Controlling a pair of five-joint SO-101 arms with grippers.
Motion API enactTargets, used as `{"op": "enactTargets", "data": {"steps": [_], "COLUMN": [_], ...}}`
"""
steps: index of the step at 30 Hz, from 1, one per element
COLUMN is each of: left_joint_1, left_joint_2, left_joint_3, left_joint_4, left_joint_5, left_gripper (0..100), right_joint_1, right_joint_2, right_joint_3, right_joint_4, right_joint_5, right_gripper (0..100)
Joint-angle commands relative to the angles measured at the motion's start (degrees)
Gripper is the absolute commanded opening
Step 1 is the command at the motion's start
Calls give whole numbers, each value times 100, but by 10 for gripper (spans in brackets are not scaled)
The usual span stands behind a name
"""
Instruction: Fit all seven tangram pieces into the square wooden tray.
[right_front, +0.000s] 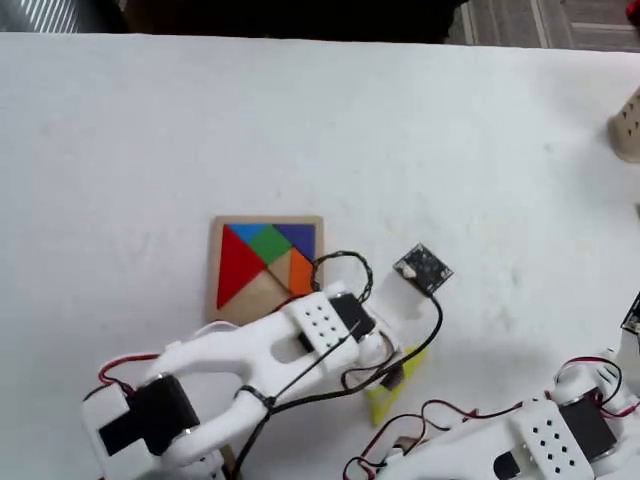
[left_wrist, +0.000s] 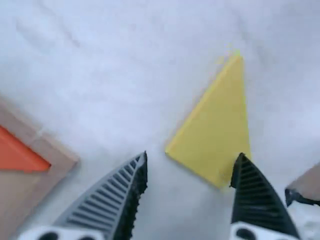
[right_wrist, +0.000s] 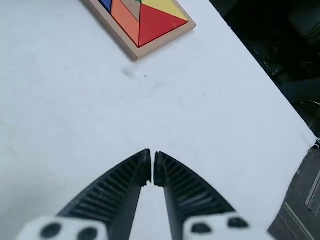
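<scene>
Left hand (left_wrist: 192, 156), spread apart, hovers over the yellow triangle (left_wrist: 220, 125) at the tray's (right_front: 267, 222) four o'clock; right hand (right_wrist: 152, 162) is pressed together, empty.

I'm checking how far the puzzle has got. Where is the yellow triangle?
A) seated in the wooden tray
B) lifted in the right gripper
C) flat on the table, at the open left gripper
C: the yellow triangle lies on the table outside the wooden tray, one end between the tips of the open left gripper.
</scene>
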Motion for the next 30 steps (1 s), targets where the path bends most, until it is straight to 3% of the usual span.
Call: {"op": "enactTargets", "data": {"steps": [1,9,19,21,26,30], "left_joint_1": [40,48,22,163,400,409], "left_joint_2": [-242,409,1798,1789,1789,1789], "left_joint_3": [-44,-132,-1626,-1644,-1714,-1705], "left_joint_4": [-114,-431,589,580,580,580], "left_joint_5": [475,589,580,571,519,519], "left_gripper": [367,404,396,341,92,112], "right_joint_1": [-145,-145,-136,-136,-136,-145], "right_joint_2": [-31,-31,-66,-75,-84,-84], "right_joint_3": [-35,-35,-35,-35,-35,-35], "right_joint_4": [-136,-136,-127,-127,-127,-154], "right_joint_5": [114,114,114,114,70,62], "right_gripper": [20,20,19,19,19,19]}}
